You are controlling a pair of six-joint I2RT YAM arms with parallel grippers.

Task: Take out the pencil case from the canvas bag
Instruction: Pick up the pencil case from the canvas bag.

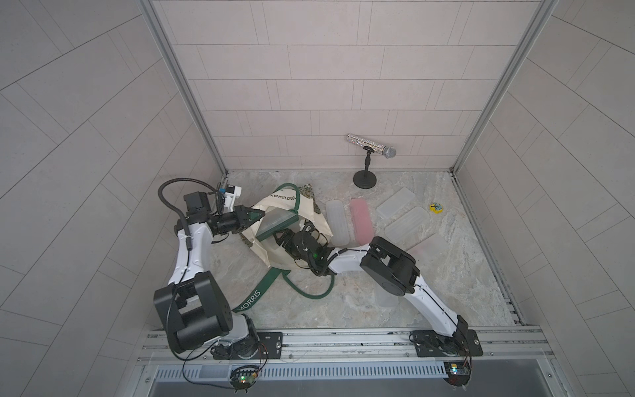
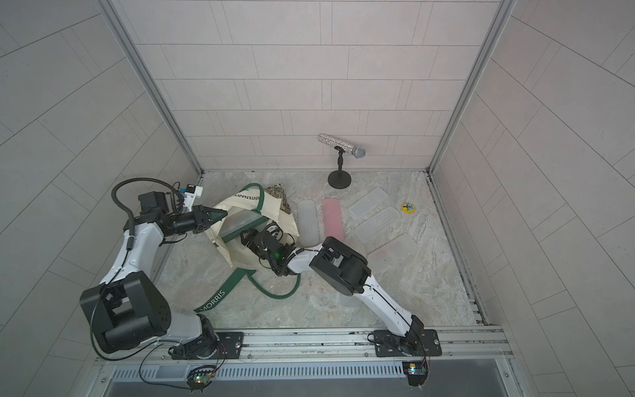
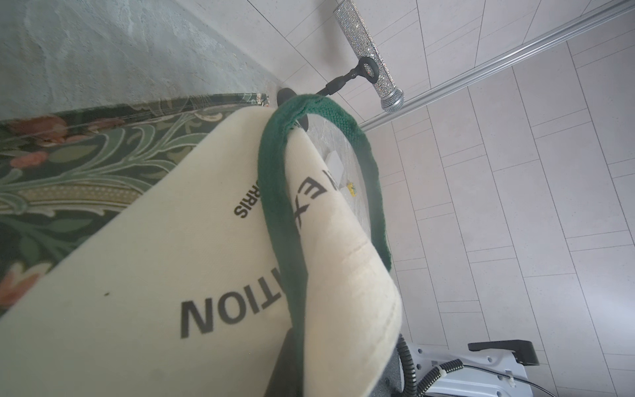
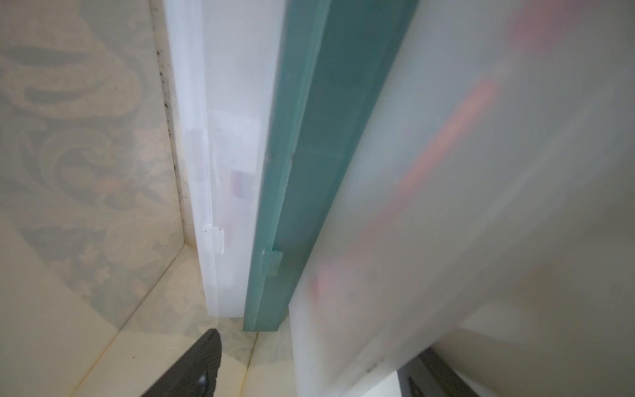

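The cream canvas bag (image 1: 271, 202) (image 2: 240, 251) lies on its side at the table's left, mouth toward the right arm. My left gripper (image 1: 259, 214) (image 2: 222, 214) is shut on the bag's upper rim and holds the mouth up; in the left wrist view cream cloth (image 3: 154, 275) covers the jaws. My right gripper (image 1: 280, 237) (image 2: 245, 237) reaches into the mouth. Inside stand a clear pencil case (image 4: 226, 137), a teal one (image 4: 309, 172) (image 1: 275, 223) and a frosted one (image 4: 446, 206). The right gripper (image 4: 316, 347) is open, with the frosted case's end between its fingers (image 4: 192, 367).
Several flat pencil cases lie on the marble table right of the bag, among them a clear one (image 1: 337, 223) and a pink one (image 1: 360, 221). A glittery microphone on a stand (image 1: 371, 144) is at the back. A small yellow thing (image 1: 436, 207) sits far right. The green "MORRIS" strap (image 1: 251, 302) trails forward.
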